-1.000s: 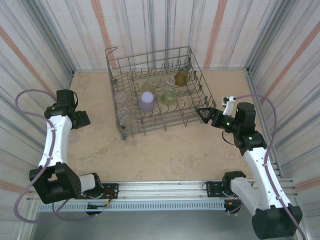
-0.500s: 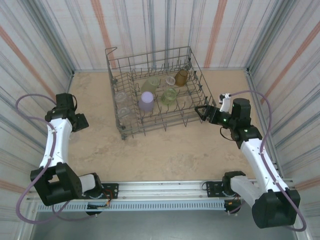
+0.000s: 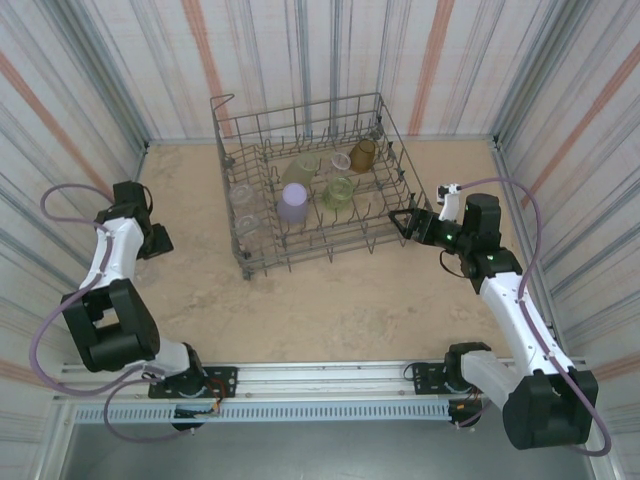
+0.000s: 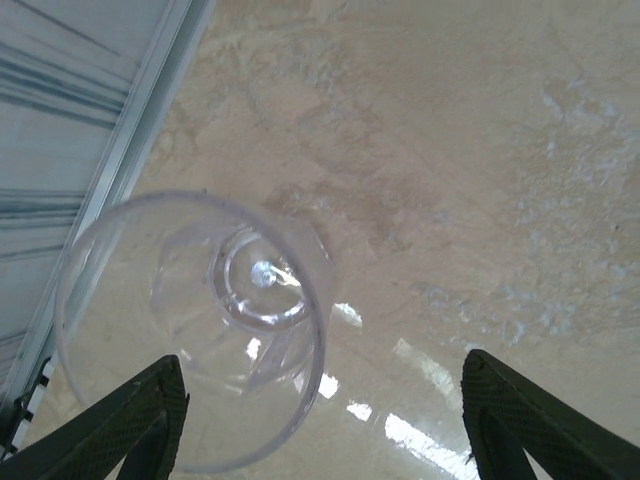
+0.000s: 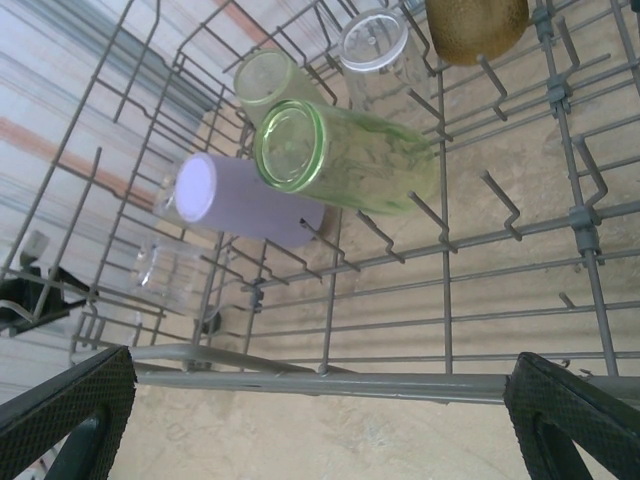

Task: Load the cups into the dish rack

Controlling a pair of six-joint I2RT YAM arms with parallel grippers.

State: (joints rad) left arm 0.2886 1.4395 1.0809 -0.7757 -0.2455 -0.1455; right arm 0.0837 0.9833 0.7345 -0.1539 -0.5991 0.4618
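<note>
Seen from above, the dish rack (image 3: 300,120) sits at the far middle of the table (image 3: 330,300). The left gripper (image 3: 163,241) hangs low near the left wall, well apart from the rack. What lies beneath it cannot be made out from there.

The left wrist camera supplies that. A clear cup (image 4: 195,330) stands mouth up on the table between the 2 fingers (image 4: 120,430), close against 1 and well clear of the other. The jaws are spread wide and grip nothing. Whether the near finger touches the rim I cannot tell.

The right gripper (image 3: 404,222) is at the rack's right wall, jaws spread. Its wrist camera shows the fingers wide apart with nothing between them. It also gives the rack's load up close: a lavender cup (image 5: 245,205) with its closed end up, a yellow-green cup (image 5: 345,165) tilted across the tines, another yellow-green cup (image 5: 265,85) behind it, a colourless cup (image 5: 375,45), an amber cup (image 5: 475,25), and two faint colourless cups (image 5: 170,275) at the far side.
</note>
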